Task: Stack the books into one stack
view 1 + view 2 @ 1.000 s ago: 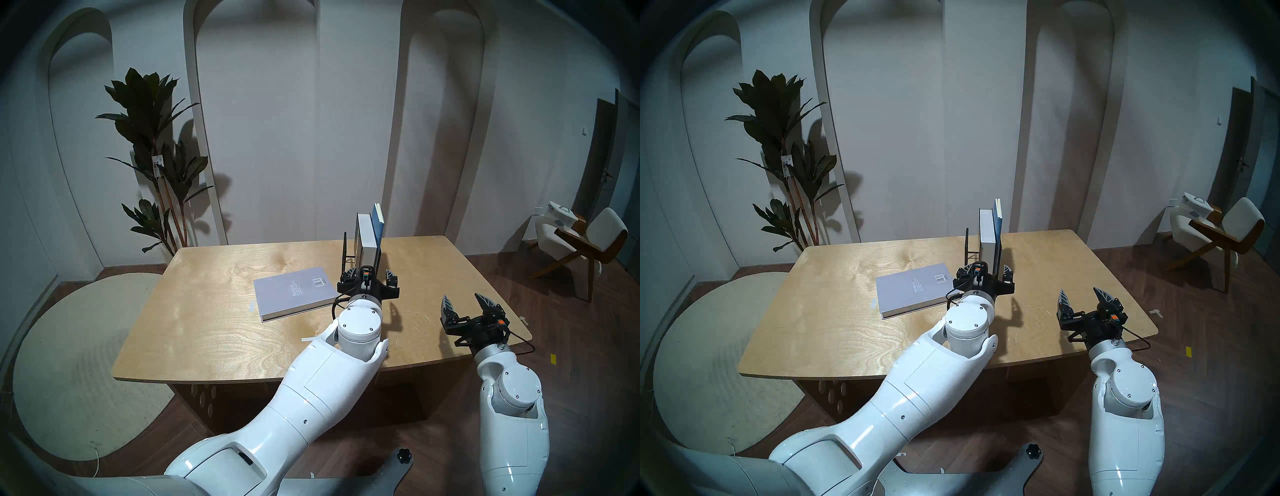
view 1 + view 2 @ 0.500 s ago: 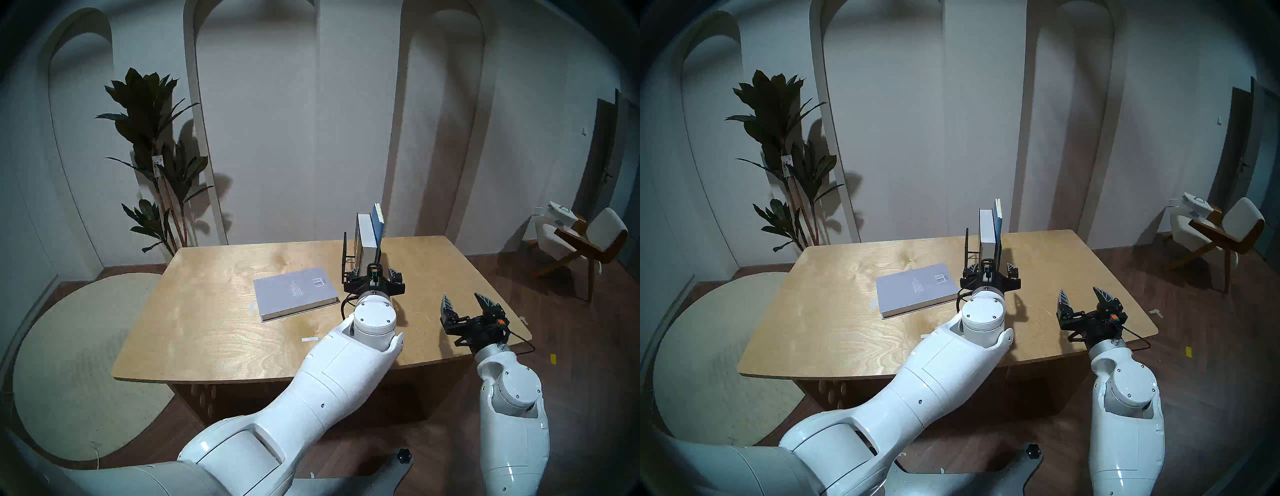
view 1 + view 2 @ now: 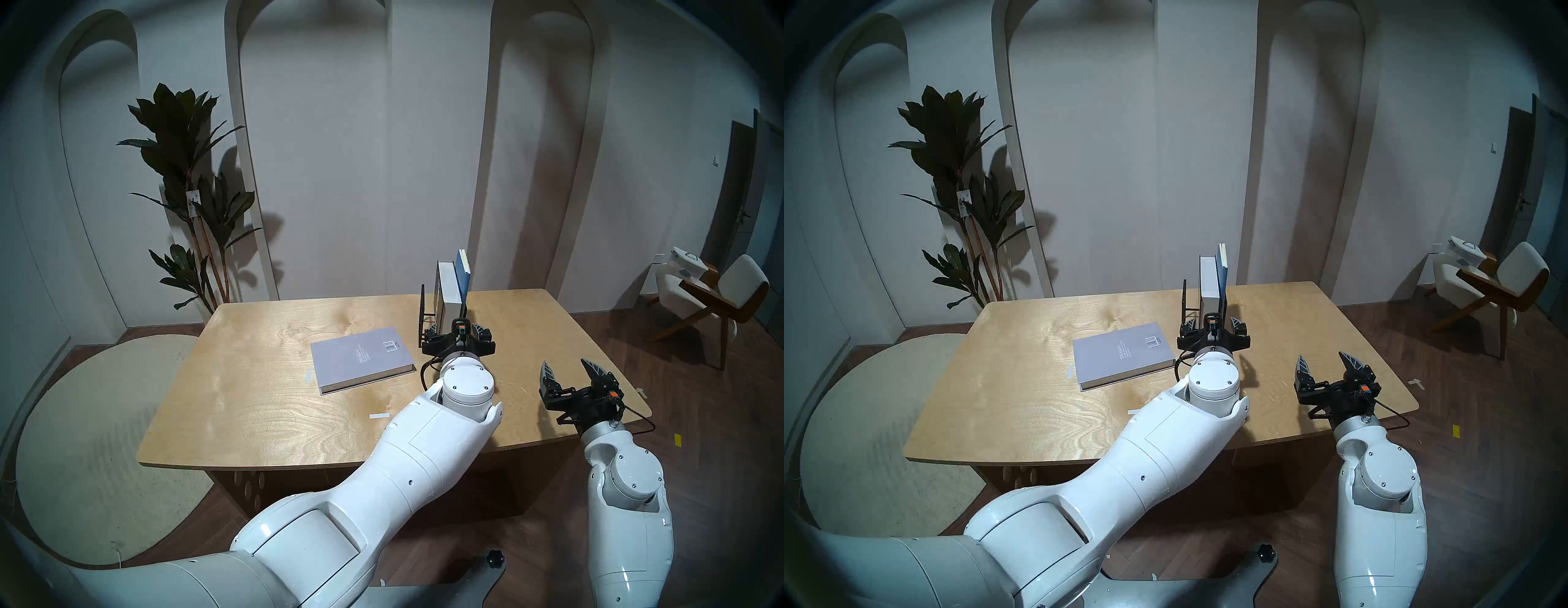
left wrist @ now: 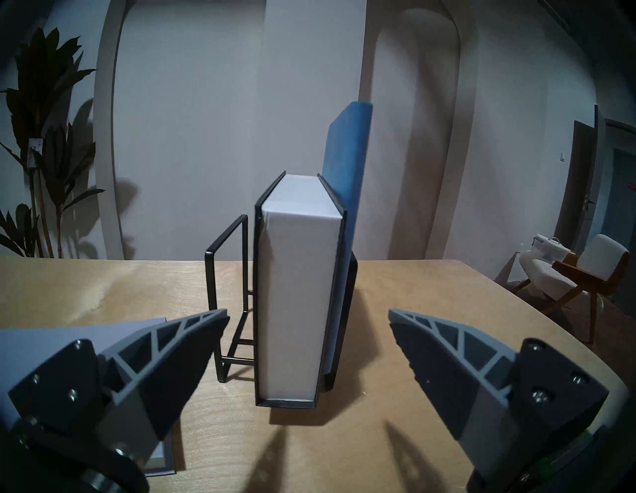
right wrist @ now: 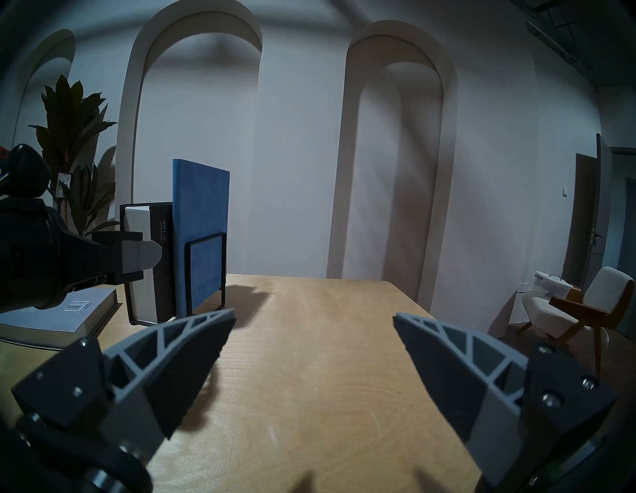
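In the thin black wire rack, a thick black-covered book faces the left claw's spread ribbed fingers.

Dim, bluish, fisheye-warped, dark-rimmed

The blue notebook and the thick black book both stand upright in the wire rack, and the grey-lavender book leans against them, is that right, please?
Not quite: the grey-lavender book lies flat on the table, apart from the wire rack, as the head view shows. The blue notebook and the thick black book do stand upright in the rack.
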Robot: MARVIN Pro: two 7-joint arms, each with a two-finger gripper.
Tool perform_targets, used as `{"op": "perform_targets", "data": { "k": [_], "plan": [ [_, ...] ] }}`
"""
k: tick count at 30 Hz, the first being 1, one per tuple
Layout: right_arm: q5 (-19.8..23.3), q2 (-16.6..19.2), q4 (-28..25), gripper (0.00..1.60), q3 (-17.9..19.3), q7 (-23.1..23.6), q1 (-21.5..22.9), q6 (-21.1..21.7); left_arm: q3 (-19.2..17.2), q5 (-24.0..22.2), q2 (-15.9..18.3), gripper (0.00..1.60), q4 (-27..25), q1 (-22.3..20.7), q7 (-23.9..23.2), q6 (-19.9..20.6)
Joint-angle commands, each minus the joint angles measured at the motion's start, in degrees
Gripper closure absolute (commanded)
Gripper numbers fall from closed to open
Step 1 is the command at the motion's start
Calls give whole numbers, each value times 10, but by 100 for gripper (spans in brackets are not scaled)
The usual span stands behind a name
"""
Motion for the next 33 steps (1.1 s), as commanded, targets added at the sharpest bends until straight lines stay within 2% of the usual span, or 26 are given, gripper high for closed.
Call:
{"op": "perform_targets", "data": {
  "k": [1, 4, 10, 19, 24, 27, 30, 33],
  "plan": [
    [0, 0, -12, 0, -1, -1, 2, -4, -5, -5, -19, 0, -5, -33, -11, -8],
    [0, 0, -12, 0, -1, -1, 2, -4, -12, -21, -18, 0, 0, -38, -38, -6],
    [0, 0, -13, 0, -1, -2, 2, -3, -14, -29, -23, 0, 26, -50, -63, -16],
    [0, 1, -13, 0, -1, -2, 1, -3, -24, -37, -40, 0, 95, -77, -65, -36],
    [1, 1, -12, 0, -2, -2, 1, -4, -29, -42, -42, 0, 113, -86, -70, -49],
    [1, 1, -12, 0, -2, -2, 1, -4, -31, -43, -40, 0, 106, -82, -73, -52],
    [1, 2, -12, 0, -2, -2, 1, -4, -30, -44, -26, 0, 62, -59, -78, -52],
    [1, 2, -12, 0, -2, -2, 1, -4, -32, -48, -25, 0, 48, -47, -86, -62]
  ]
}}
